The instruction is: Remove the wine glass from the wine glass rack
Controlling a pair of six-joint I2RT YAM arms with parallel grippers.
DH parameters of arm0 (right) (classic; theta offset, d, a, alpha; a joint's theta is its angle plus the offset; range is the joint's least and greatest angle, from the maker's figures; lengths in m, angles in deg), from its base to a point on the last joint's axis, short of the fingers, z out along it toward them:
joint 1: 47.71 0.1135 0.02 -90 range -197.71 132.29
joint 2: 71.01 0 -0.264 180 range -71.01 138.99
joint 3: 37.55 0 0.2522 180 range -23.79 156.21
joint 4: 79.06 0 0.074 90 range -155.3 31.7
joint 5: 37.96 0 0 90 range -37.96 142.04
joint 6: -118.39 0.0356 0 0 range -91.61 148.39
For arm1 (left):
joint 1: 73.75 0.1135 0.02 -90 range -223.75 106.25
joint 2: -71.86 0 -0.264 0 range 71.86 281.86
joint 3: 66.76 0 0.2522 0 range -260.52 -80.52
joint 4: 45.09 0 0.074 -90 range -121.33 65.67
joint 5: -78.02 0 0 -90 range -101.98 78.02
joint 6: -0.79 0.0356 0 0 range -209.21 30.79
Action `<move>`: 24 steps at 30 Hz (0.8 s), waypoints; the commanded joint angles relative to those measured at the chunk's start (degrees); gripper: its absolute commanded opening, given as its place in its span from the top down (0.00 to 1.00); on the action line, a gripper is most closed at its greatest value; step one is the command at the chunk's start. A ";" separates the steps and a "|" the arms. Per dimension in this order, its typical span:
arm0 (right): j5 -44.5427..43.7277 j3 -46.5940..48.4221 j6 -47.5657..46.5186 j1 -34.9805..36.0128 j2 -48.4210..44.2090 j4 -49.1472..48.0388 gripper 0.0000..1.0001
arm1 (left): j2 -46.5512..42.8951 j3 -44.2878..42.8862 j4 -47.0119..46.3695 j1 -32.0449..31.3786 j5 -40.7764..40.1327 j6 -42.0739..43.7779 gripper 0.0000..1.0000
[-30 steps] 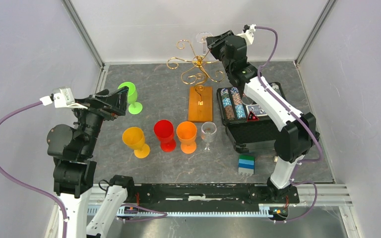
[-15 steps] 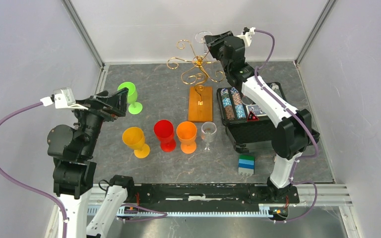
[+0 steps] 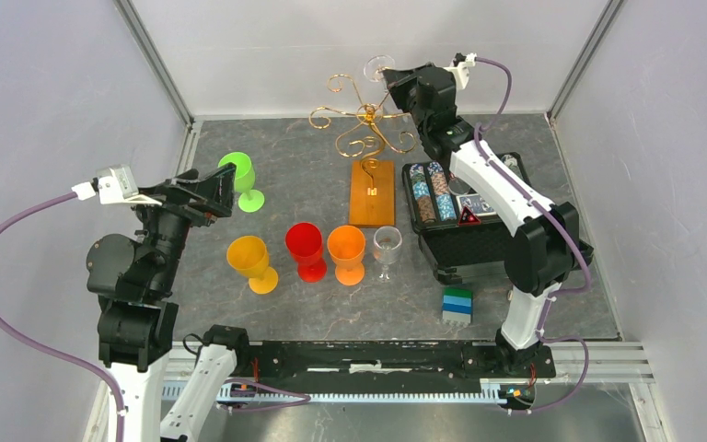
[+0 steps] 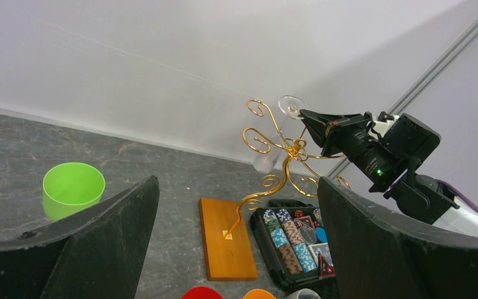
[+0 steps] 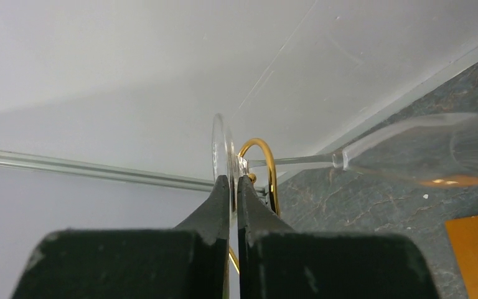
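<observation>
Now my right gripper [image 5: 232, 182] has just pinched wine glass [image 5: 411, 152] foot, at rack's [image 3: 371, 191] one o'clock; left gripper [image 4: 236, 182] spread wide; ready to lift off.

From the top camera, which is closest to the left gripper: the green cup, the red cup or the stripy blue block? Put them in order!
1. green cup: right beside the open left gripper, on the table's left side.
2. red cup: in the middle row of cups.
3. stripy blue block: near the right arm's base, on the other side.
</observation>
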 commanded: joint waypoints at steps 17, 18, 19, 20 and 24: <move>-2.12 -1.41 -6.51 -0.41 -4.54 -9.30 1.00 | -1.04 0.12 -0.55 0.08 -0.79 2.19 0.00; -2.08 -1.39 -6.50 -0.46 -4.49 -9.40 1.00 | -0.99 0.12 -0.55 0.08 -0.76 2.15 0.00; -2.32 -1.49 -6.47 -0.46 -4.63 -9.49 1.00 | -1.02 0.12 -0.54 0.08 -0.79 2.16 0.00; -2.36 -1.59 -6.45 -0.52 -4.78 -9.57 1.00 | -1.10 0.17 -0.55 0.08 -0.79 2.15 0.00; -3.69 -3.64 -6.24 -0.55 -6.48 -10.66 1.00 | -1.04 0.21 -0.55 0.04 -0.79 2.06 0.00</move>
